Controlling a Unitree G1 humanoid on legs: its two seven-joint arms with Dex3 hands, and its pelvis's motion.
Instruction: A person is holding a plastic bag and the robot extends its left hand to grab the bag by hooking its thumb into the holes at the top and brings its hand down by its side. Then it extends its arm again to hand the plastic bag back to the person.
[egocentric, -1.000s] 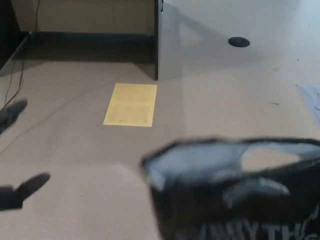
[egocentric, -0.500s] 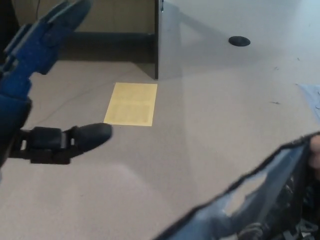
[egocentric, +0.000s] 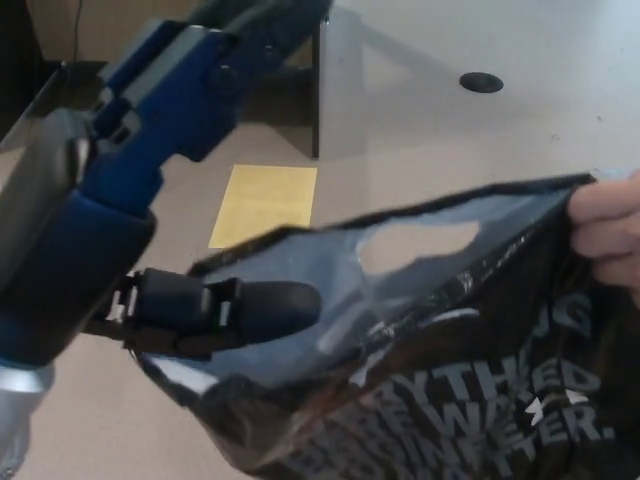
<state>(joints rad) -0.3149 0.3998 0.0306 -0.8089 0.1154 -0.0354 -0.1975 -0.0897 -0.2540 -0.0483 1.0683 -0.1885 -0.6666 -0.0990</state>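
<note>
A black plastic bag with pale lettering fills the lower right of the head view. A person's hand holds its top edge at the right. An oval handle hole shows near the bag's top rim. My left hand reaches in from the left, blue and black, fingers pointing up and away. Its thumb sticks out to the right and lies against the bag's left end, short of the hole. The hand is open, its fingers apart and closed on nothing.
A yellow sheet lies on the beige floor behind the bag. A dark upright panel edge stands beyond it, with a black round disc at the back right. A thin cable runs along the far left.
The bag has come up and leftward, and the person's hand now shows at its right edge. My left hand has moved forward and right, so its thumb now overlaps the bag.
</note>
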